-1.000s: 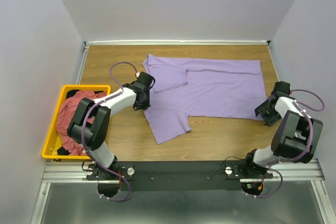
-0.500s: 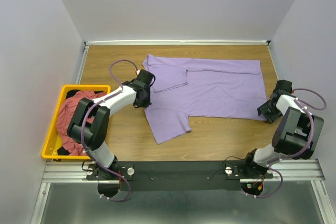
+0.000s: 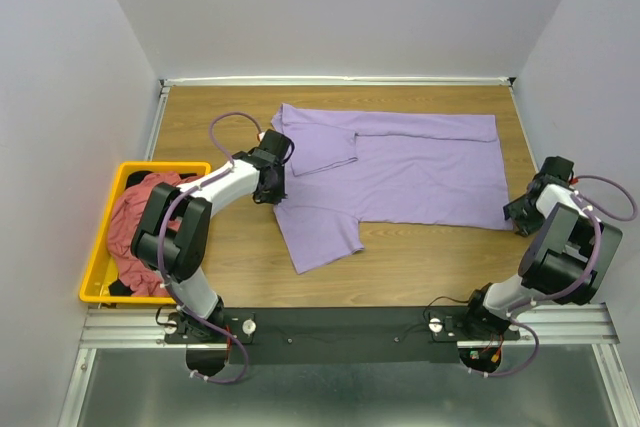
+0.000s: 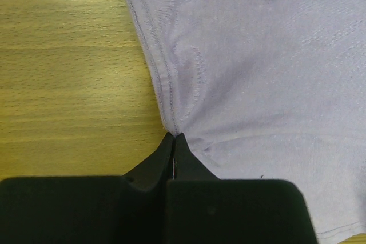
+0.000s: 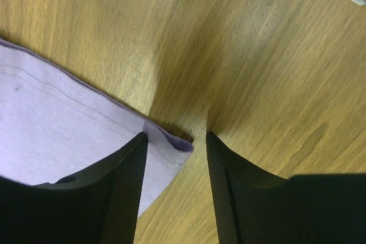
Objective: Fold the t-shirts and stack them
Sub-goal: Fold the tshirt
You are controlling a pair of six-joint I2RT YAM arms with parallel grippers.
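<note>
The lavender t-shirt (image 3: 420,172) lies spread on the wooden table, its far part folded over and one sleeve pointing toward the arms. My left gripper (image 3: 268,190) sits at the shirt's left edge by the shoulder. In the left wrist view the left gripper (image 4: 173,136) is shut with its tips on the seamed edge of the shirt (image 4: 257,84), and the cloth puckers there. My right gripper (image 3: 518,215) is at the shirt's near right corner. In the right wrist view the right gripper (image 5: 174,141) is open, with the curled hem corner (image 5: 182,144) between its fingers.
A yellow bin (image 3: 96,265) stands at the left table edge. It holds the dusty red-pink t-shirt (image 3: 140,217) and a dark one (image 3: 122,289). White walls close in the table on the left, far and right sides.
My right arm has moved to the right, out toward the shirt's near right corner and the wall. My left gripper has stayed at the shirt's edge.
</note>
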